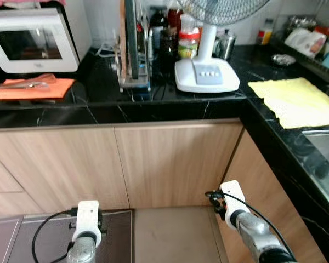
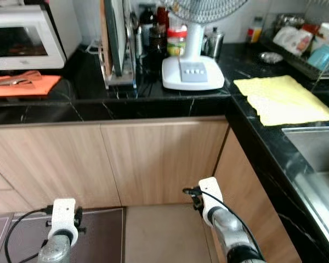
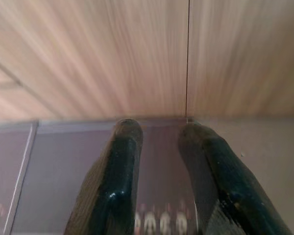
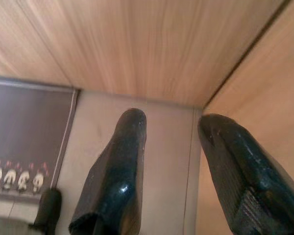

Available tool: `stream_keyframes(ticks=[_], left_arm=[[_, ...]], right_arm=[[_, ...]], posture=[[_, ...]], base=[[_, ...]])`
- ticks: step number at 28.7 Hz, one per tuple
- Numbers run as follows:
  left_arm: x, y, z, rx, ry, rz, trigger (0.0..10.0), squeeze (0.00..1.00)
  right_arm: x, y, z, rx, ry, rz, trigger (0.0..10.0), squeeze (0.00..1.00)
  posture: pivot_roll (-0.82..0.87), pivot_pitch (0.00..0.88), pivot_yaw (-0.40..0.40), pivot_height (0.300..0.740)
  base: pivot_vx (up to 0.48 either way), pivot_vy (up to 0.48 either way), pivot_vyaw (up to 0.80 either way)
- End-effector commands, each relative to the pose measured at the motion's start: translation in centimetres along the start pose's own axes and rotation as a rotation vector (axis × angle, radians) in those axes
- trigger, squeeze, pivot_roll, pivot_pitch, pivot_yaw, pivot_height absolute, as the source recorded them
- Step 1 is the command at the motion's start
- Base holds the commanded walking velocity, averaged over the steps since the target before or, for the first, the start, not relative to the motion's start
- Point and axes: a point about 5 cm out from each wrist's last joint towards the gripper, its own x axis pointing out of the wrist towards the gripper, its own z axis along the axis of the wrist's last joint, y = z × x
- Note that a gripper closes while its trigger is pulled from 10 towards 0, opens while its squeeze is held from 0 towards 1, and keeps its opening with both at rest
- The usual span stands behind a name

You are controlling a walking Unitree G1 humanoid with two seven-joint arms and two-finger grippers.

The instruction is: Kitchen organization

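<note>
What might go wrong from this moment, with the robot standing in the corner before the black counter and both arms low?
1. The white table fan stands close to the black stone counter's front edge; an arm rising there might knock it over.
2. The yellow cloth lies near the steel sink; dragging it may drop it in.
3. Both the left gripper and the right gripper hang open near the wooden cabinet doors and could scrape them.

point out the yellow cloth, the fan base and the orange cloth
yellow cloth (image 1: 296, 101), left eye view, middle of the cloth
fan base (image 1: 206, 75), left eye view, top by the buttons
orange cloth (image 1: 33, 89), left eye view, front part
</note>
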Motion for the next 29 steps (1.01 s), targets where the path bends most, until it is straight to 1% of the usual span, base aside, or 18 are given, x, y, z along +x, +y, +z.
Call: stream_keyframes(ticks=[1, 2, 3, 5, 6, 8, 10, 13, 14, 16, 18, 20, 23, 29], left_arm=[[-0.2, 0.0, -1.1, 0.032, 0.060, -0.017, 10.0, 0.00], [-0.3, 0.0, -1.9, 0.035, 0.098, -0.020, 10.0, 0.00], [-0.3, 0.0, -1.9, 0.035, 0.098, -0.020, 10.0, 0.00], [-0.7, 0.2, -2.9, 0.045, 0.156, -0.019, 10.0, 0.00], [-0.7, 0.2, -2.9, 0.045, 0.156, -0.019, 10.0, 0.00], [-0.8, 0.4, -3.5, 0.118, 0.193, -0.051, 10.0, 0.00], [-0.8, 0.4, -3.6, 0.119, 0.202, -0.064, 10.0, 0.00], [-0.8, 0.4, -3.8, 0.165, 0.223, -0.095, 10.0, 0.00], [-1.0, 0.5, -4.2, 0.182, 0.232, -0.104, 10.0, 0.00], [-1.3, 0.8, -4.7, 0.171, 0.253, -0.090, 10.0, 0.00], [-1.5, 1.1, -5.2, 0.165, 0.273, -0.082, 10.0, 0.00], [-2.1, 1.1, -6.2, 0.181, 0.315, -0.096, 10.0, 0.00], [-2.4, 0.9, -6.6, 0.198, 0.328, -0.115, 10.0, 0.00], [-2.1, 0.7, -6.2, 0.198, 0.309, -0.125, 10.0, 0.00]], right_arm=[[-0.2, 0.1, -2.0, 0.003, 0.073, -0.010, 10.0, 0.00], [-0.4, -0.1, -3.1, 0.032, 0.103, -0.028, 10.0, 0.00], [-0.4, -0.1, -3.1, 0.032, 0.103, -0.028, 10.0, 0.00], [-0.8, 0.0, -4.7, 0.067, 0.149, -0.048, 10.0, 0.00], [-0.8, 0.0, -4.7, 0.067, 0.149, -0.048, 10.0, 0.00], [-1.1, 0.2, -5.8, 0.063, 0.176, -0.041, 10.0, 0.00], [-1.2, 0.1, -6.1, 0.067, 0.179, -0.045, 10.0, 0.00], [-1.5, -0.2, -6.7, 0.073, 0.195, -0.056, 10.0, 0.00], [-1.7, -0.3, -7.2, 0.061, 0.211, -0.058, 10.0, 0.00], [-1.9, -0.4, -7.8, 0.058, 0.225, -0.061, 10.0, 0.00], [-2.0, -0.3, -8.1, 0.062, 0.233, -0.064, 10.0, 0.00], [-2.2, -0.3, -8.6, 0.070, 0.247, -0.073, 10.0, 0.00], [-2.3, -0.3, -8.8, 0.086, 0.252, -0.086, 10.0, 0.00], [-2.2, -0.4, -8.6, 0.091, 0.257, -0.092, 10.0, 0.00]], posture=[[-0.09, 0.000, 0.005, 0.740], [-0.09, 0.000, 0.005, 0.740], [-0.09, 0.000, 0.005, 0.740], [-0.09, 0.000, 0.008, 0.740], [-0.09, 0.000, 0.008, 0.740], [-0.09, 0.000, 0.009, 0.740], [-0.10, 0.000, 0.009, 0.740], [-0.10, 0.000, 0.010, 0.740], [-0.10, 0.000, 0.007, 0.740], [-0.09, 0.000, 0.006, 0.740], [-0.09, 0.000, 0.005, 0.740], [-0.09, 0.000, 0.006, 0.740], [-0.09, 0.000, 0.006, 0.740], [-0.10, 0.000, 0.012, 0.740]], base=[[0.000, 0.000, 0.00], [0.000, 0.000, 0.00], [0.000, 0.000, 0.00], [0.000, 0.000, 0.00], [0.000, 0.000, 0.00], [0.000, 0.000, 0.00], [0.000, 0.000, 0.00], [0.000, 0.000, 0.00], [0.000, 0.000, 0.00], [0.000, 0.000, 0.00], [0.000, 0.000, 0.00], [0.000, 0.000, 0.00], [0.000, 0.000, 0.00], [0.000, 0.480, 0.00]])
